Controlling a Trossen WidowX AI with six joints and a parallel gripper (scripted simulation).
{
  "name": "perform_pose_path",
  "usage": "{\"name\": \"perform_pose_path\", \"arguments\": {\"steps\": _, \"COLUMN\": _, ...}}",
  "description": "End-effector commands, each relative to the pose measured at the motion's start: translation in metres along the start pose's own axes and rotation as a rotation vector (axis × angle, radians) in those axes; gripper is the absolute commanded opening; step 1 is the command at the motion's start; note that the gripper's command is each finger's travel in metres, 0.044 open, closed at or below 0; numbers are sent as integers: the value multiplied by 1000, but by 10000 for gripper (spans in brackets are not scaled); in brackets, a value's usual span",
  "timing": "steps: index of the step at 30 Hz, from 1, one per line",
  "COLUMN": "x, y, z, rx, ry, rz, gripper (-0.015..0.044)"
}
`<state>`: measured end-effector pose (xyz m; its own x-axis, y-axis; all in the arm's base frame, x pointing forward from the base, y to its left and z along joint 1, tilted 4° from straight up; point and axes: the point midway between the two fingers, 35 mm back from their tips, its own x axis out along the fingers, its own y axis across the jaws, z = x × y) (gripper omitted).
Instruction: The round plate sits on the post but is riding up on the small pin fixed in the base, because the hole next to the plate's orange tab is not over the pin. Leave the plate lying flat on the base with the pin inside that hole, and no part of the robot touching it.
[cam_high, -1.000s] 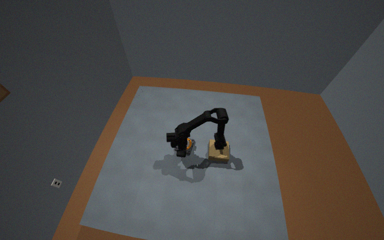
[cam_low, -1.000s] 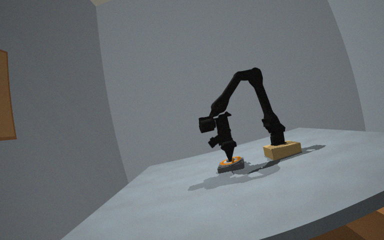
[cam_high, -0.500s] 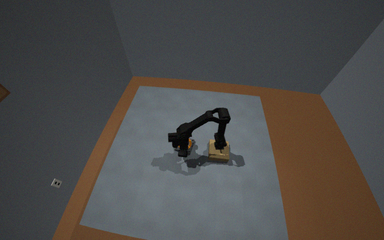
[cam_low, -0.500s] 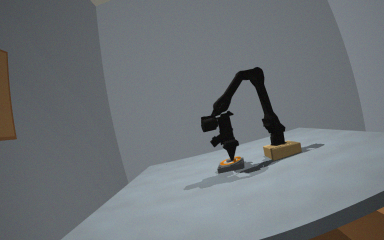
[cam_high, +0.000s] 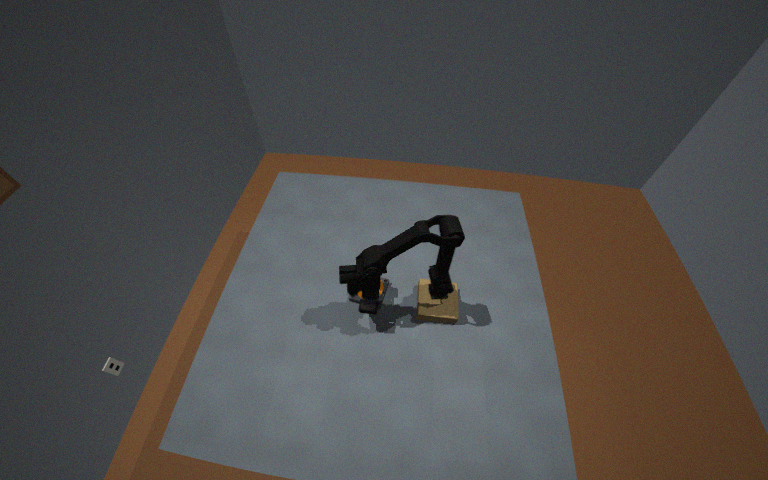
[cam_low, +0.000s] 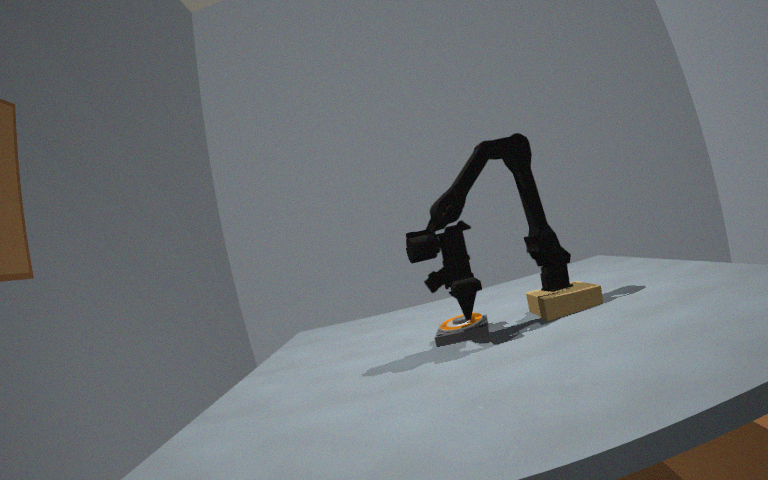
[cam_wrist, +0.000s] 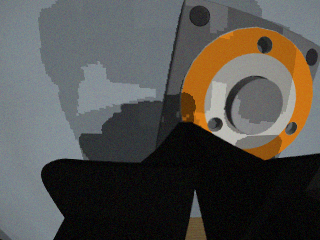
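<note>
The round plate (cam_high: 380, 288) (cam_low: 447, 326) (cam_wrist: 197, 85), an orange ring around a pale centre, sits around the grey post (cam_wrist: 260, 102). Several small holes show in it in the wrist view. The dark grey square base (cam_high: 387, 287) (cam_low: 461, 339) (cam_wrist: 192, 47) is under it. My gripper (cam_low: 468, 317) (cam_wrist: 184, 128) is shut and empty, pointing down with its tips at or just above the plate's near part; contact cannot be told. The fingers hide part of the plate's edge. I cannot make out the orange tab or the pin, nor tell whether the plate is tilted.
The arm stands on a wooden block (cam_high: 437, 311) (cam_low: 572, 303) to the right of the base in the top and exterior views. The base lies on a pale blue-grey table top (cam_high: 362, 396) (cam_low: 362, 418). Arm shadows fall around the base.
</note>
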<state>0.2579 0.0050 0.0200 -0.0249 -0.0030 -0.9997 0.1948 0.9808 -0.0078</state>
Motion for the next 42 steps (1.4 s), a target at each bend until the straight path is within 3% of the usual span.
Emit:
{"name": "perform_pose_path", "arguments": {"steps": 1, "x": 3, "y": -3, "z": -8, "rx": 5, "ry": 19, "rz": -7, "gripper": 0}}
{"name": "perform_pose_path", "arguments": {"steps": 42, "x": 2, "y": -20, "z": -30, "rx": 5, "ry": 20, "rz": -9, "gripper": 0}}
